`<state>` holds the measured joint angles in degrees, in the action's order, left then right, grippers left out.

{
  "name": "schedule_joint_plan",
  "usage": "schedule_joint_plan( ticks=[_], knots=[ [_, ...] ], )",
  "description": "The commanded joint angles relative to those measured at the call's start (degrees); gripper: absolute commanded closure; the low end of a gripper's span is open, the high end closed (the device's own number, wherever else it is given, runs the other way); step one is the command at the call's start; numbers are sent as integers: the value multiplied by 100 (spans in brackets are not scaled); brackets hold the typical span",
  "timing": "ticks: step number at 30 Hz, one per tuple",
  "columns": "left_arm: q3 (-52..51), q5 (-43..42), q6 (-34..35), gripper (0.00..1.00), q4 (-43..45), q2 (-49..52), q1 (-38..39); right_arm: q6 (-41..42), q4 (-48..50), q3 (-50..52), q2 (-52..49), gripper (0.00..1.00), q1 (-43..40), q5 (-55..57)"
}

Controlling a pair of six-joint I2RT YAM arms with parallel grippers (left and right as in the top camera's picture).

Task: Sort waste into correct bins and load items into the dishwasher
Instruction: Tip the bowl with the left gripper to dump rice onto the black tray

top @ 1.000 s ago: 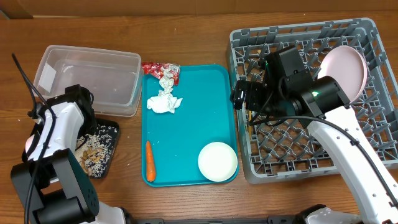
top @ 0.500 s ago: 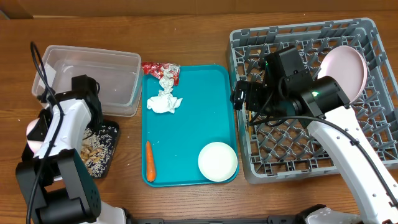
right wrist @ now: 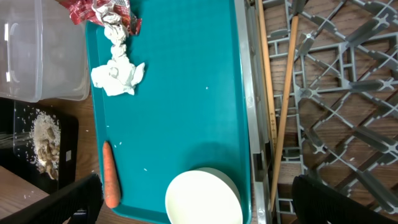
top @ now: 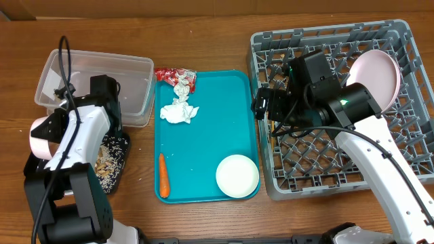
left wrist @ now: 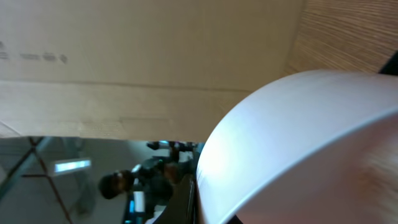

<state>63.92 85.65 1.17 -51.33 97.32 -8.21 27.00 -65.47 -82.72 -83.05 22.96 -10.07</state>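
The left gripper (top: pixel 53 127) holds a pink bowl (left wrist: pixel 298 143), far from the dish rack (top: pixel 407 102)

The bowl hangs over the table's (top: pixel 203 41) left edge, by the black tray (top: pixel 116 150). The rack sits at the right edge, with the teal tray (top: pixel 210 122) between. The right gripper (right wrist: pixel 205 202) is wide open and empty at the rack's left edge, close to the second bowl (top: pixel 237 175) in the teal tray's near right corner.

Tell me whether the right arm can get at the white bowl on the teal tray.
Probably yes. The right gripper hangs open over the teal tray's right edge, and the white bowl sits uncovered in its near right corner, with nothing on or against it.
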Motion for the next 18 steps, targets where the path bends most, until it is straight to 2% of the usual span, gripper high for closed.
schedule_joint_plan(
  ticks=[1, 4, 18],
  knots=[
    [118, 393, -726, 96, 219, 4, 37, 2, -2, -87, 0, 0, -20, 59],
    [118, 385, -1322, 96, 258, -15, 90, 2, -2, -87, 0, 0, -20, 59],
    [116, 323, -1934, 96, 820, -87, 382, 2, -66, -87, 0, 0, -20, 59]
  ],
)
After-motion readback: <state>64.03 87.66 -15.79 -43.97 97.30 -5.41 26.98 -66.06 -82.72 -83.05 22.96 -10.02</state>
